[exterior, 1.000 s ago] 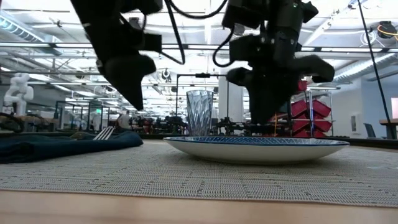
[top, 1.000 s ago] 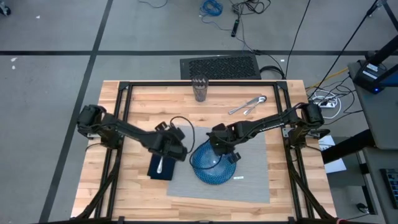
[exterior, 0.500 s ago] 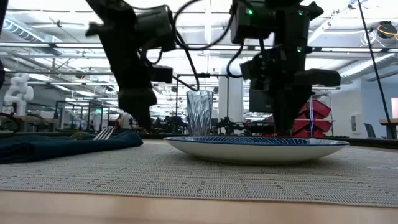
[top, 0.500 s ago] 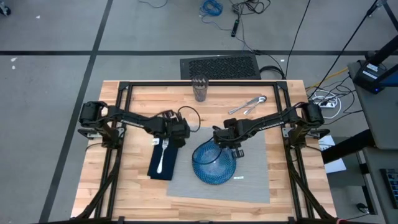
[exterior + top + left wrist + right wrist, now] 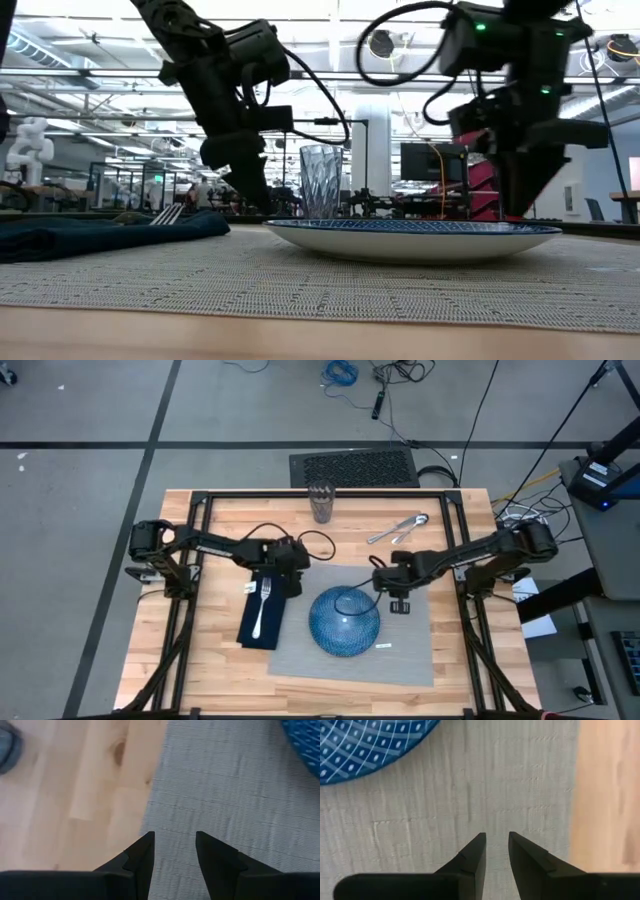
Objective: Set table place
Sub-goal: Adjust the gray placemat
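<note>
High view, from the left: my left arm reaches across the table (image 5: pixel 215 670) and my left gripper (image 5: pixel 287 564) hangs over the far left corner of the grey placemat (image 5: pixel 400 650), just beyond the navy napkin (image 5: pixel 248 626). A fork (image 5: pixel 262 606) lies on that napkin, tines toward the far side. My left fingers (image 5: pixel 141 855) stand apart with nothing between them; under them, the mat's edge meets bare wood.

The placemat lies in the middle of the table, toward the near edge, with the round blue plate (image 5: pixel 344 621) near its middle, close beside the napkin. Beyond the mat, a clear ribbed glass (image 5: pixel 321 502) stands upright near the far edge, and a spoon and knife (image 5: pixel 398 529) lie loose on the wood to its right.

My right gripper (image 5: pixel 399 586) hovers over the mat just right of the plate. Its fingers (image 5: pixel 472 855) show a narrow gap and hold nothing; the plate's patterned rim shows beyond them, and the mat's right edge runs along the wood.
</note>
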Robot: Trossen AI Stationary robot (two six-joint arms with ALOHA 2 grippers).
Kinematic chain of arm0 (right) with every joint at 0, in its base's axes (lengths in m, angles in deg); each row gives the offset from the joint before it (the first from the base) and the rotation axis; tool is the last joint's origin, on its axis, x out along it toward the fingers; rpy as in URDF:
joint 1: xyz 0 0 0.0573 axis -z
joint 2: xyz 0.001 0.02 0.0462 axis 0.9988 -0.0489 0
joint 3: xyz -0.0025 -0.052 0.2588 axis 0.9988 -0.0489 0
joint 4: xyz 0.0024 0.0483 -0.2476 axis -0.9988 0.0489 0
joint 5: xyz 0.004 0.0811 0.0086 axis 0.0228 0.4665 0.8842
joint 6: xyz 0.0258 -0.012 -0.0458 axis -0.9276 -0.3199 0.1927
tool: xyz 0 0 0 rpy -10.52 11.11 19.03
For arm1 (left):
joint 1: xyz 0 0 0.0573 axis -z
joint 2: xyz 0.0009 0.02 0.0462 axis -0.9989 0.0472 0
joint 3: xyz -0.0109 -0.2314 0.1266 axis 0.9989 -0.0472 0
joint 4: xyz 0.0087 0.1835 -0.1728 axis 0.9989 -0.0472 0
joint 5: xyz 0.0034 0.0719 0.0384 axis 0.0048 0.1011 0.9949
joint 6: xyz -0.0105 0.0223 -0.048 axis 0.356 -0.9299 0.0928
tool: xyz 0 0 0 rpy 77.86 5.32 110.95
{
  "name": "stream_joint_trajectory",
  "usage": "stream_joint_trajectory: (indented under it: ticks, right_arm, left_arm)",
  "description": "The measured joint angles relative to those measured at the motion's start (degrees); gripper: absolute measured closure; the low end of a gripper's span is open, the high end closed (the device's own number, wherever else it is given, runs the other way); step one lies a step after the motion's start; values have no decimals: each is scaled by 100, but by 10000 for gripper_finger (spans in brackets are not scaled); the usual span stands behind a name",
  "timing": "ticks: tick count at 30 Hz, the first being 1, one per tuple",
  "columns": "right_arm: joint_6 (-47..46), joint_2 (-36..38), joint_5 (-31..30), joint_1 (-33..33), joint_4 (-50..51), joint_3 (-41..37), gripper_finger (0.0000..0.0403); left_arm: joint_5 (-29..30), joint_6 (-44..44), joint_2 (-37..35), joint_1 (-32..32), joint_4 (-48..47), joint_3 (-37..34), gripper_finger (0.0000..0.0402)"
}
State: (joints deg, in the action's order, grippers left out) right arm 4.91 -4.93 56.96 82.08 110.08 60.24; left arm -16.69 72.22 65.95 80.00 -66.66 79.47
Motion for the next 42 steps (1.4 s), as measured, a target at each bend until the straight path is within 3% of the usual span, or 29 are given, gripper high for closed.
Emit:
stream_joint_trajectory:
  ticks: [10,18,42]
  right_arm:
    - [-408,105,155,-342,-427,-607,335]
    - [-286,107,127,-311,-652,-661,335]
    - [537,105,160,365,-965,-661,335]
  left_arm:
    - [-914,-45,70,-35,6,-2,272]
    - [-1124,134,438,-192,-207,9,272]
    - [-903,190,551,-207,-280,11,272]
